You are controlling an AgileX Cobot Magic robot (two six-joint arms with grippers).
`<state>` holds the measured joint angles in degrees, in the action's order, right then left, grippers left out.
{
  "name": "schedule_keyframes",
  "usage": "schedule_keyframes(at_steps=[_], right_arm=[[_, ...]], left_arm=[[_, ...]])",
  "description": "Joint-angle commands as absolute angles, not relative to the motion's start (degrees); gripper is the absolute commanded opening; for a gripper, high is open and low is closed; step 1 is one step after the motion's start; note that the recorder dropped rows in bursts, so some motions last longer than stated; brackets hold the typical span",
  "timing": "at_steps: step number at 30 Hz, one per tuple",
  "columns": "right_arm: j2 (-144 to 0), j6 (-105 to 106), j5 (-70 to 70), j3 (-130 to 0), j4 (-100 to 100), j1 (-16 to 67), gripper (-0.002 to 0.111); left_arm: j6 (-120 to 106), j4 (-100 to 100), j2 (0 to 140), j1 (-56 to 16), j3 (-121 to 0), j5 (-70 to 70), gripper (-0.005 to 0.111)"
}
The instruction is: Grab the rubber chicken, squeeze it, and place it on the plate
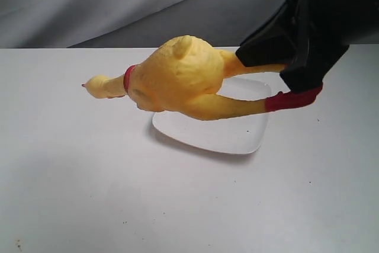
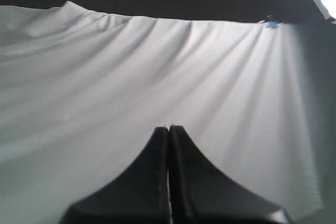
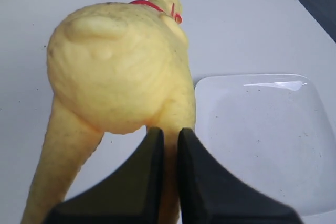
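Observation:
The rubber chicken hangs level in the air above the table, its head to the left and its legs to the right. My right gripper is shut on one yellow leg; the other leg with its red foot juts free. In the right wrist view the two black fingers pinch that leg below the plump body. The white plate lies on the table under the chicken, also seen as the plate beside the body. My left gripper is shut on nothing, facing grey cloth.
A white tabletop spreads round the plate. A grey cloth backdrop hangs behind the table's far edge, and the left wrist view shows that cloth behind the black fingers, with a dark area above it.

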<state>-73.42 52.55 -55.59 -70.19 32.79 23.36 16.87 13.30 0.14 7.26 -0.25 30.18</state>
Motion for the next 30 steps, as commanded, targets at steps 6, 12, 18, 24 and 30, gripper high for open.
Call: schedule_keyframes(at_steps=[6,12,18,24,30], right_arm=[[-72.9,61.0,-58.5,-70.1,47.2,12.3,0.000],[-73.5,64.0,-64.6,-70.1,52.5,5.8,0.000],[-74.4,64.0,-67.1,-70.1,55.2,5.8,0.000],[-74.4,64.0,-68.3,-70.1,55.2,5.8,0.000],[-74.4,64.0,-68.3,-70.1,55.2,5.8,0.000]], left_arm=[[61.3,65.3,0.6,7.5,0.0,38.0,0.000],[62.3,65.9,12.3,7.5,0.0,44.3,0.026],[70.9,77.2,35.4,7.5,-11.3,57.0,0.067],[71.5,81.1,50.1,7.4,-21.6,64.9,0.065],[70.3,99.9,53.3,7.4,-37.1,65.9,0.065]])
